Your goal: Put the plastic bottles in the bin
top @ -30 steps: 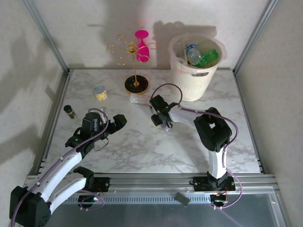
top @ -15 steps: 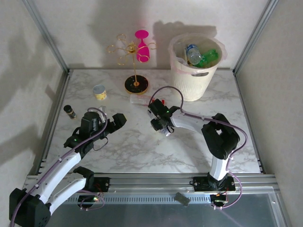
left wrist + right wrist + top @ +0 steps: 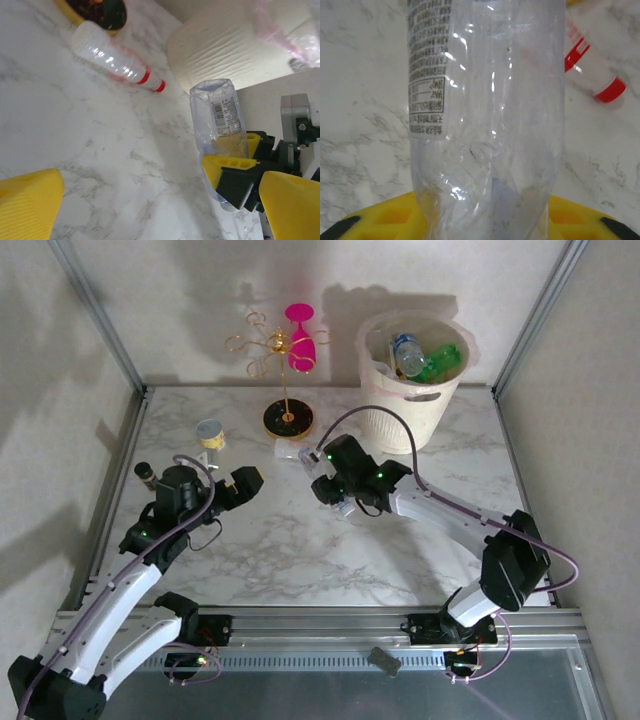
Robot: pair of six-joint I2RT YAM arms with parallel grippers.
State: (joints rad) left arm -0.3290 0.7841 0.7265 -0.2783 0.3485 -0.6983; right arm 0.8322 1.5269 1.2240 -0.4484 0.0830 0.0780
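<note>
right gripper point(image 3: 338, 498) is clamped on a clear, crumpled plastic bottle with a printed white label point(image 3: 490, 100), its yellow fingers point(image 3: 385, 220) pinching one end of it at mid-table, near the large cream-white plastic bin point(image 3: 412, 415), which already contains a green bottle point(image 3: 446, 358) and a clear blue-labelled one point(image 3: 406, 350). left gripper point(image 3: 243, 483) hangs with its jaws spread wide and empty over the left part of the white marble table point(image 3: 300, 560). a second clear bottle with a red cap point(image 3: 115, 60) lies on its side on the marble, just beside the round black base of the gold wire stand point(image 3: 289, 420).
</note>
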